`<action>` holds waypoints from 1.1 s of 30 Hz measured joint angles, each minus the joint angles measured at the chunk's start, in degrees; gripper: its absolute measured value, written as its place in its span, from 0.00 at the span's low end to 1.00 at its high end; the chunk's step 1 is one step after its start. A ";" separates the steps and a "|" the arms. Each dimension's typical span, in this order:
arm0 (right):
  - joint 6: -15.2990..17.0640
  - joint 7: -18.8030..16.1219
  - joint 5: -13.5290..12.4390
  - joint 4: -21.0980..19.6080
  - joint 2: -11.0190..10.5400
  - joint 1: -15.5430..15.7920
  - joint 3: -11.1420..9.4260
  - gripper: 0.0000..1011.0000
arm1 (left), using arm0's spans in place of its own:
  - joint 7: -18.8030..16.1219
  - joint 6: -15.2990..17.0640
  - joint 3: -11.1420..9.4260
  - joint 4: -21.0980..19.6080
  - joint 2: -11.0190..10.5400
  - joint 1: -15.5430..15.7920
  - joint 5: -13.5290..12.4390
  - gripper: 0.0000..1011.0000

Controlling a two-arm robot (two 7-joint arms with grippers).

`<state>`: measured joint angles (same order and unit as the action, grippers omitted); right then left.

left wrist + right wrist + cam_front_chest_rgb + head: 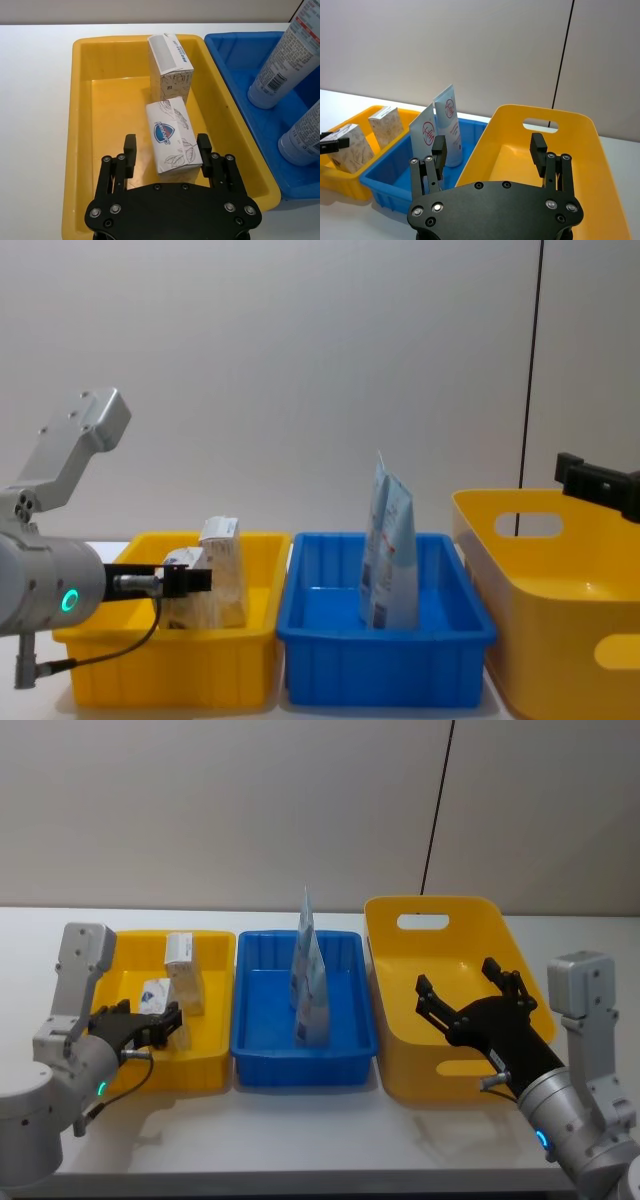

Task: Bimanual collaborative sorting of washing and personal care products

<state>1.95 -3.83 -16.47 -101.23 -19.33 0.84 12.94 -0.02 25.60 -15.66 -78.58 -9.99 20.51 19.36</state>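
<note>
Leaf-printed pack [173,136] lies lengthwise between the spread, unclenched fingers of the left claw [167,145]; right claw [488,145] hangs released, well apart.

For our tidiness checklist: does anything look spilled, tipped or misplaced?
Nothing odd. Boxes sit in the yellow tray, left gripper open around one; pouches stand upright in the blue tray; right gripper open over the basket.

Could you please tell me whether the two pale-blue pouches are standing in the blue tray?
Yes, both pouches stand upright inside the blue tray.
</note>
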 joint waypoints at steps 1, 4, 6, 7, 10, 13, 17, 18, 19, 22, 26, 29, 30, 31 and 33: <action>0.00 0.00 0.00 0.00 0.00 0.00 0.00 0.99 | 0.02 0.04 0.00 0.00 -0.01 0.02 -0.02 0.70; 0.00 0.00 0.00 0.00 0.00 0.00 0.00 0.99 | 0.13 0.20 -0.02 0.03 -0.05 0.09 -0.06 0.61; 0.00 0.00 0.00 0.00 0.00 0.00 0.00 0.99 | 0.18 0.26 -0.03 0.04 -0.07 0.11 -0.08 0.55; 0.00 0.00 0.00 0.00 0.00 0.00 0.00 0.99 | 0.21 0.31 -0.04 0.04 -0.09 0.13 -0.10 0.51; 0.00 0.00 0.00 0.00 0.00 0.00 0.00 0.99 | 0.26 0.42 -0.06 0.04 -0.11 0.15 -0.13 0.43; 0.00 0.00 0.00 0.00 0.00 0.00 0.00 0.99 | 0.30 0.48 -0.08 0.05 -0.13 0.17 -0.15 0.40; 0.00 0.00 0.00 0.00 0.00 0.00 0.00 0.99 | 0.34 0.54 -0.10 0.04 -0.15 0.19 -0.18 0.39; 0.00 0.00 0.00 0.00 0.00 0.00 0.00 0.99 | 0.35 0.55 -0.09 0.05 -0.15 0.19 -0.18 0.38; 0.00 0.00 0.00 0.00 0.00 0.00 0.00 0.99 | 0.36 0.57 -0.10 0.04 -0.16 0.20 -0.20 0.38; 0.00 0.00 0.00 0.00 0.00 0.00 0.00 0.99 | 0.39 0.60 -0.10 0.04 -0.17 0.21 -0.23 0.37; 0.00 0.00 0.00 0.00 0.00 0.01 0.00 0.99 | 0.63 0.62 -0.19 -0.23 -0.40 0.17 -0.42 0.37; 0.00 0.00 0.00 0.00 0.00 0.00 0.00 0.99 | 1.21 0.59 -0.50 -1.01 -0.99 0.10 -0.77 0.37; 0.00 0.00 0.00 0.00 0.00 0.00 0.00 0.99 | 1.40 0.55 -0.55 -1.15 -1.10 0.09 -0.87 0.37; 0.00 0.00 0.00 0.00 0.00 0.00 0.00 0.99 | 1.63 0.50 -0.68 -1.49 -1.36 0.08 -0.97 0.37; 0.00 0.00 0.00 0.00 0.00 0.00 0.00 0.99 | 2.49 0.25 -1.03 -2.48 -2.11 0.06 -1.36 0.37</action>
<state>1.95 -3.82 -16.46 -101.23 -19.33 0.84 12.94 2.47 25.84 -16.69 -81.06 -12.10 20.57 18.00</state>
